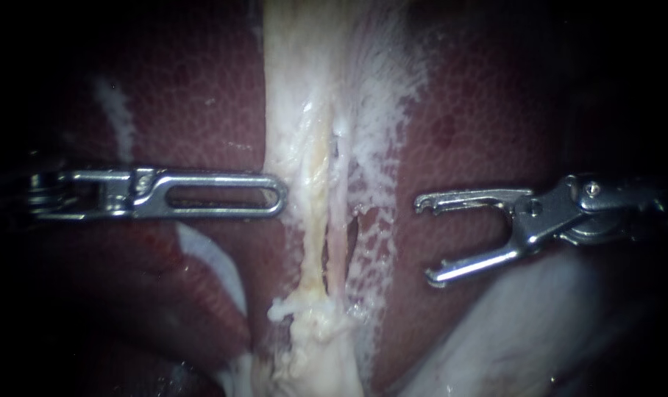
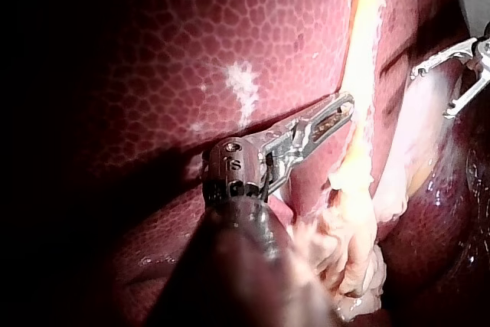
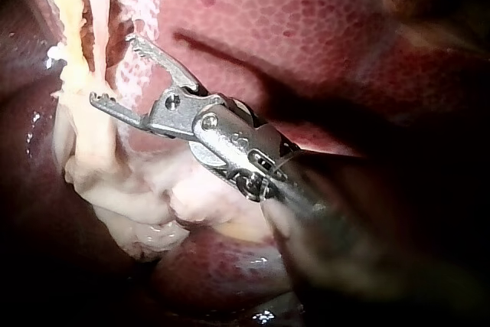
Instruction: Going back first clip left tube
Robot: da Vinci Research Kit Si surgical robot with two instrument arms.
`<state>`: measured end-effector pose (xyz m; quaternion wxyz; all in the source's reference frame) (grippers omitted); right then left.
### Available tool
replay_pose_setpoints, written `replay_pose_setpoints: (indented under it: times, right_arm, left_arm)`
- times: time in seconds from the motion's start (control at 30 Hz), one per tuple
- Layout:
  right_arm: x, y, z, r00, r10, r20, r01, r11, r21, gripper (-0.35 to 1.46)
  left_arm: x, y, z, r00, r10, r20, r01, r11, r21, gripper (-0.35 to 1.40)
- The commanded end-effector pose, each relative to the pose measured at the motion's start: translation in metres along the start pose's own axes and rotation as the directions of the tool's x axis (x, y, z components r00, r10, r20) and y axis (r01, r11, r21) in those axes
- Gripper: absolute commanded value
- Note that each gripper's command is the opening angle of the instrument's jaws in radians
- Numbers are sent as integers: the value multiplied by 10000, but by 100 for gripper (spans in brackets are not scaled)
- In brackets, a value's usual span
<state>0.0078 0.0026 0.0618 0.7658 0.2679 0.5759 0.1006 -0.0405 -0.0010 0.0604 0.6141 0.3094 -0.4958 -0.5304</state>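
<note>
Two thin tubes run down the middle of the endoscope view, inside a pale band of tissue. The left tube (image 1: 314, 220) is yellowish and the right tube (image 1: 338, 235) is pinkish; I see no clip on either. My left instrument (image 1: 281, 197) lies level, and its slotted jaws are shut and empty, with the tip at the pale band's left edge. My right instrument (image 1: 427, 239) stands to the right of the tubes, clear of them, its jaws open and empty. The right wrist view shows these toothed jaws (image 3: 116, 70) spread beside the tubes (image 3: 80, 28).
Dark red liver (image 1: 187, 88) lies on both sides of the pale band. A ragged pale lump (image 1: 312, 345) hangs at the tubes' lower end. Smooth pale tissue (image 1: 510, 323) fills the lower right, under my right instrument. Left wrist view: left instrument (image 2: 337, 112) against the tube (image 2: 360, 74).
</note>
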Motion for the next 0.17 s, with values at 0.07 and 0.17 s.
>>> replay_pose_setpoints:
  times: [0.07, 0.17]
  right_arm:
    - [0, 0, 0, 10000, 0, 2, 0, 10000, 2, 60]
    - [0, 0, 0, 10000, 1, 2, -1, 10000, 2, 60]
  left_arm:
    - [0, 0, 0, 10000, -7, 3, 7, 10000, 1, -35]
    - [0, 0, 0, 10000, -7, 2, 7, 10000, 2, -35]
